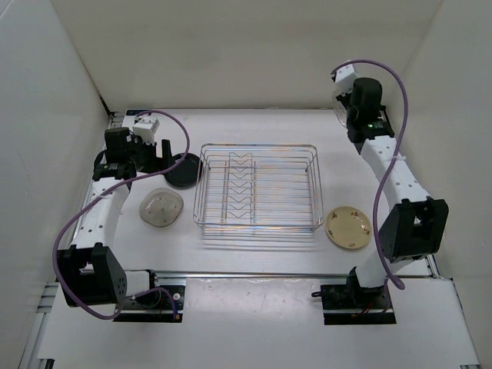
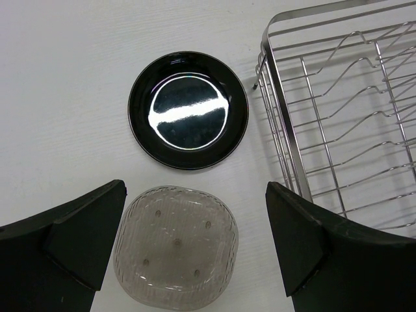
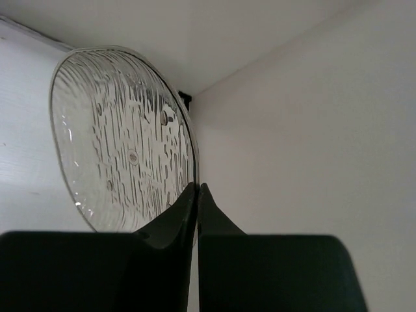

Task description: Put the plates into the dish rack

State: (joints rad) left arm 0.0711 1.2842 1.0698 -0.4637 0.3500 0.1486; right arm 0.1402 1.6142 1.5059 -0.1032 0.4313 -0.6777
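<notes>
A rectangular chrome wire dish rack (image 1: pixel 258 146) with a central row of V-shaped dividers sits mid-tabletop. Toward the left edge a glossy black plate (image 2: pixel 188 110) lies flat by the rack's far corner, with a pale translucent plate (image 1: pixel 161 207) flat just nearer the front edge. A cream-yellow speckled plate (image 1: pixel 348 227) lies by the rack's near right corner; a clear ribbed glass plate (image 3: pixel 123 140) is held on edge above the tabletop's far right corner.
</notes>
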